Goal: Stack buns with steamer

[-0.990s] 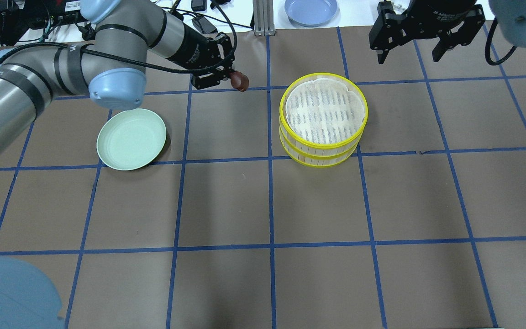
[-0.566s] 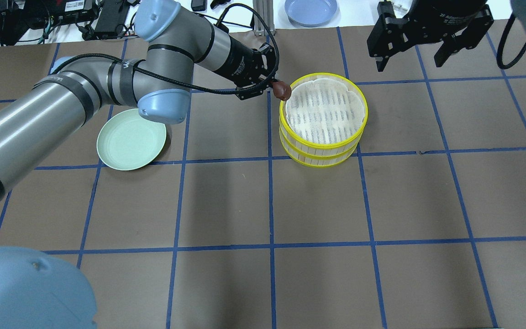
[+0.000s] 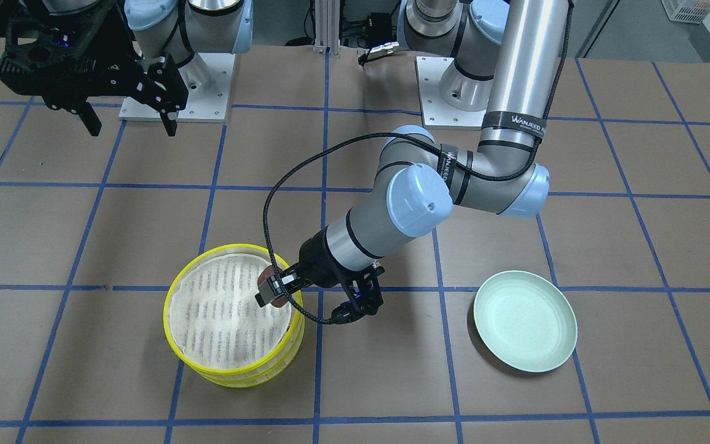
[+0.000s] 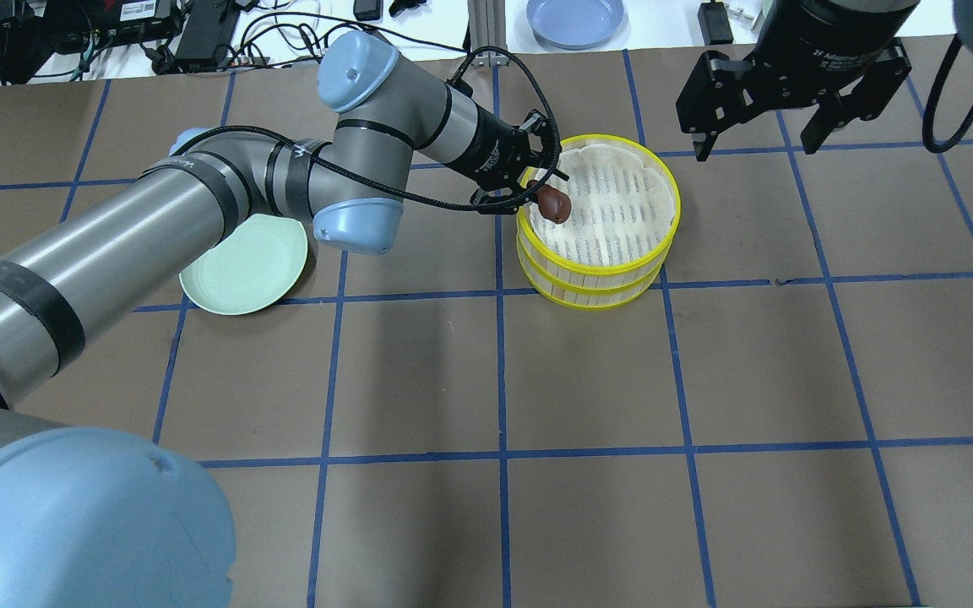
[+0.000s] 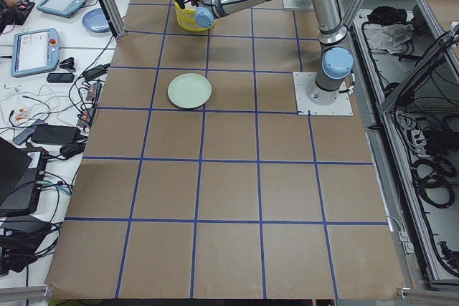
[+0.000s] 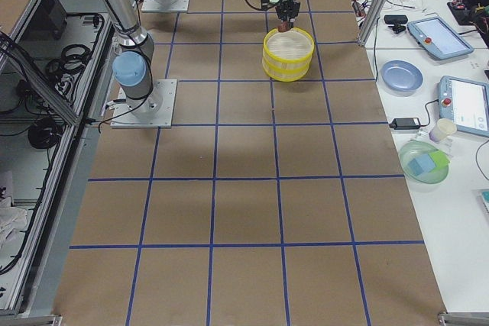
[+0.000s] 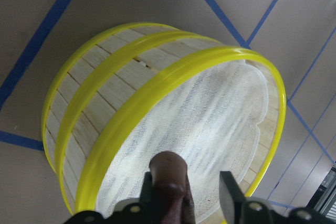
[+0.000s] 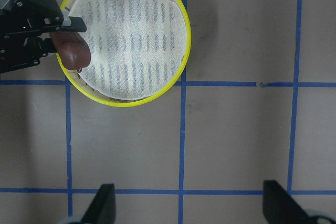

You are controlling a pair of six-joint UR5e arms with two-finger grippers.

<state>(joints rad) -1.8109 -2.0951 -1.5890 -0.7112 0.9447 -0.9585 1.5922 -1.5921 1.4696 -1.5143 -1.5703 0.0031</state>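
Observation:
My left gripper [image 4: 547, 201] is opening to release the dark reddish-brown bun [image 4: 553, 204] just inside the left rim of the yellow two-tier steamer [image 4: 605, 272]. A white cloth lines the steamer's top tier, which holds nothing. The left wrist view shows the bun [image 7: 168, 171] between the fingers, above the cloth. The bun also shows in the right wrist view [image 8: 72, 49]. My right gripper [image 4: 755, 143] hangs open and empty beyond the steamer's far right. The cream-yellow bun is out of view. The pale green plate [image 4: 233, 270] is bare.
A blue plate [image 4: 575, 19] lies on the white bench beyond the table's far edge, among cables and devices. The left arm's forearm hides part of the green plate in the top view. Brown table surface with blue tape lines surrounds the steamer.
My left arm has carried the brown bun to the right, from the far side of the green plate to over the steamer's left rim. The right gripper has shifted slightly.

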